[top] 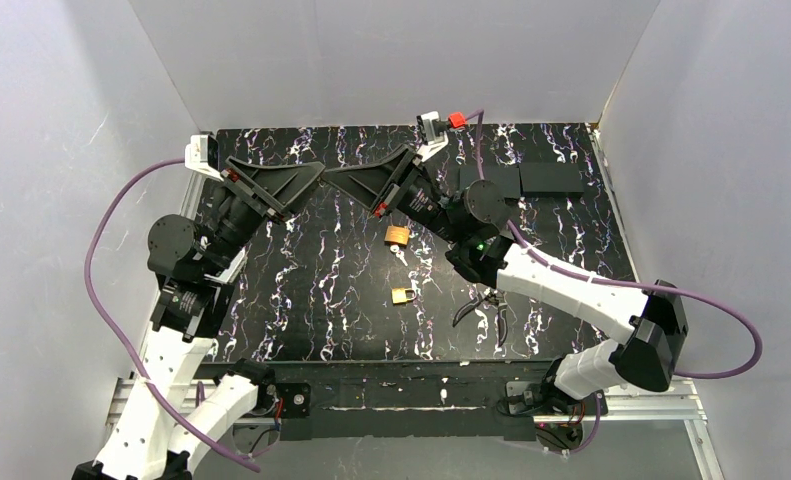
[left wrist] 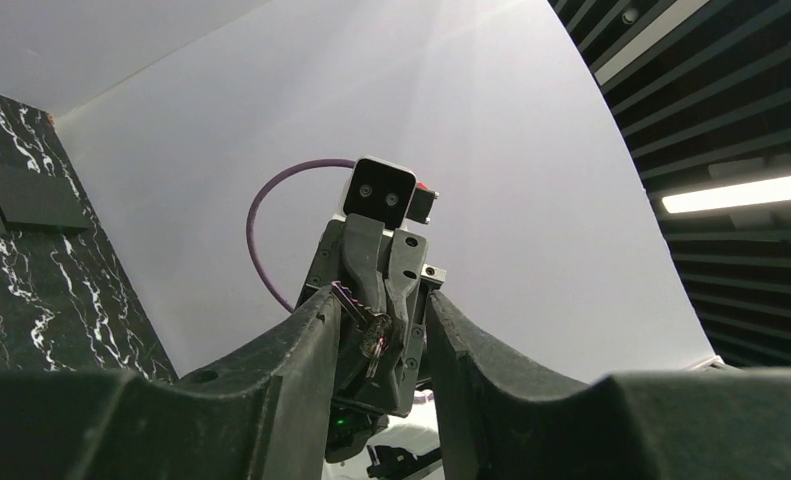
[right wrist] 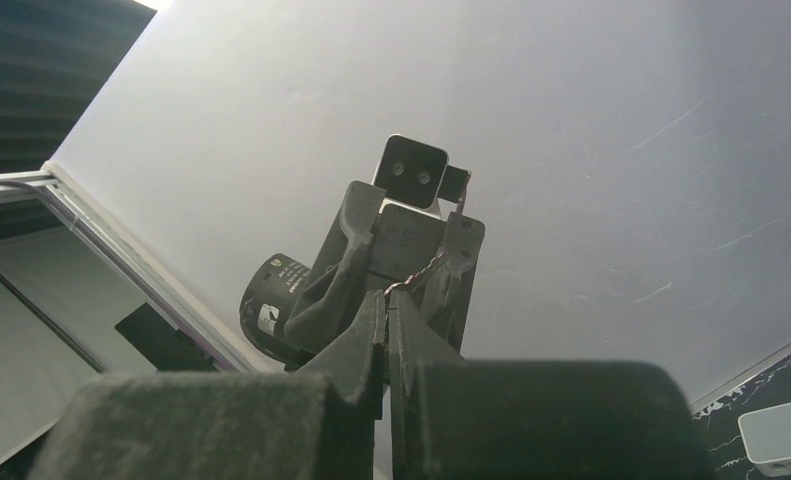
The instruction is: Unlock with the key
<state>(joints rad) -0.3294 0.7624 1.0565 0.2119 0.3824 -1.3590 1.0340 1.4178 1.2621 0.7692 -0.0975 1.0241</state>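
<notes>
we pinch the key [left wrist: 374, 330] in our closed right gripper [right wrist: 386, 298], the left gripper [top: 309, 178] gaping around it midair; the brass padlocks [top: 398, 236] lie untouched below.

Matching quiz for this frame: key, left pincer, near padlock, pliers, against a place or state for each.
Things:
1. key
2. left pincer
3. near padlock
4. pliers

Place or state:
a. brass, lying mid-table
b. open, tips up against the other pincer in the air
c. black handles, on the table by the right arm
d. pinched in the shut right pincer

Pairs: 1-d, 2-b, 3-a, 4-c
</notes>
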